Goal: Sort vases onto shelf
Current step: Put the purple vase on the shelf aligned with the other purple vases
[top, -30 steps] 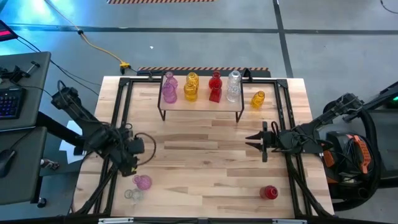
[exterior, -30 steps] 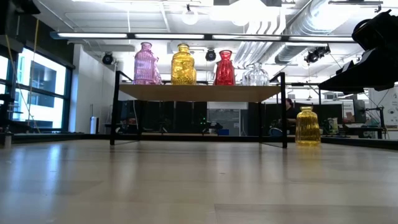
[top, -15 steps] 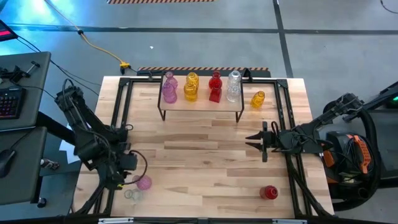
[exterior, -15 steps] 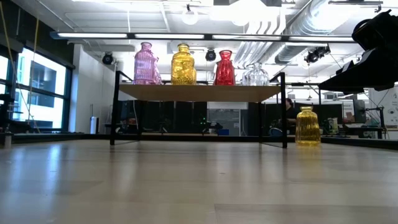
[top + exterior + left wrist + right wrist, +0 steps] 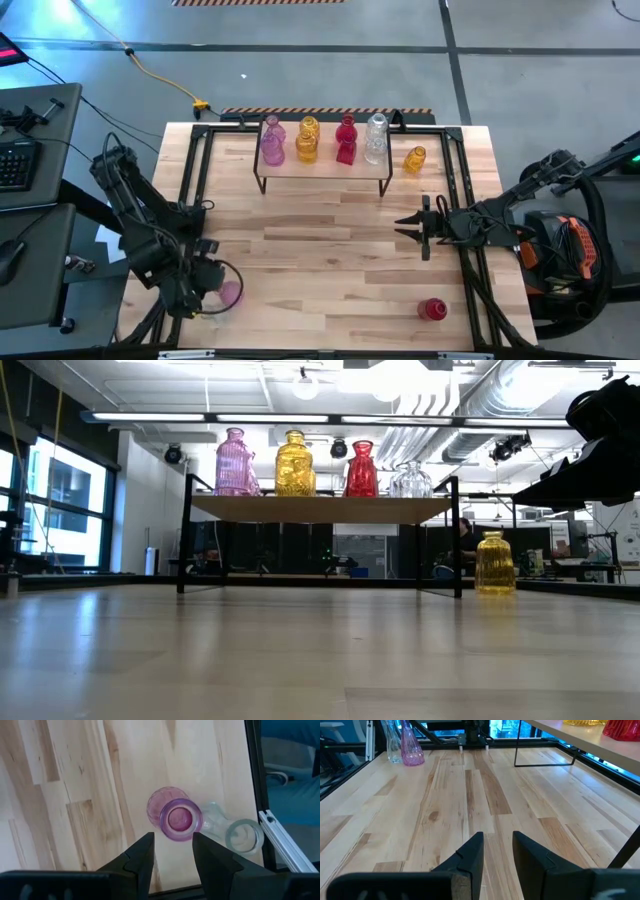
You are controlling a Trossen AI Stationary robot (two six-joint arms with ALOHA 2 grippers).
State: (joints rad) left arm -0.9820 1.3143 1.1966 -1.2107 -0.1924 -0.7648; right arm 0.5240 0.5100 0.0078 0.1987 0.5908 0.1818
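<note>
Left gripper (image 5: 171,855): jaws spread, empty, poised directly above the pink vase (image 5: 175,814) at the desk's near left corner. The clear vase (image 5: 235,828) stands touching that pink one, nearer the desk (image 5: 330,260) edge.

Right gripper (image 5: 405,227): jaws parted, empty, hanging over bare wood at mid-right of the desk.

Shelf (image 5: 325,170): at the far edge, centre. It carries, left to right, pink vases (image 5: 272,143), yellow vases (image 5: 307,141), red vases (image 5: 346,140) and clear vases (image 5: 376,138).

Yellow vase (image 5: 415,159): on the desk just right of the shelf.

Red vase (image 5: 432,309): on the desk near the front right corner.
</note>
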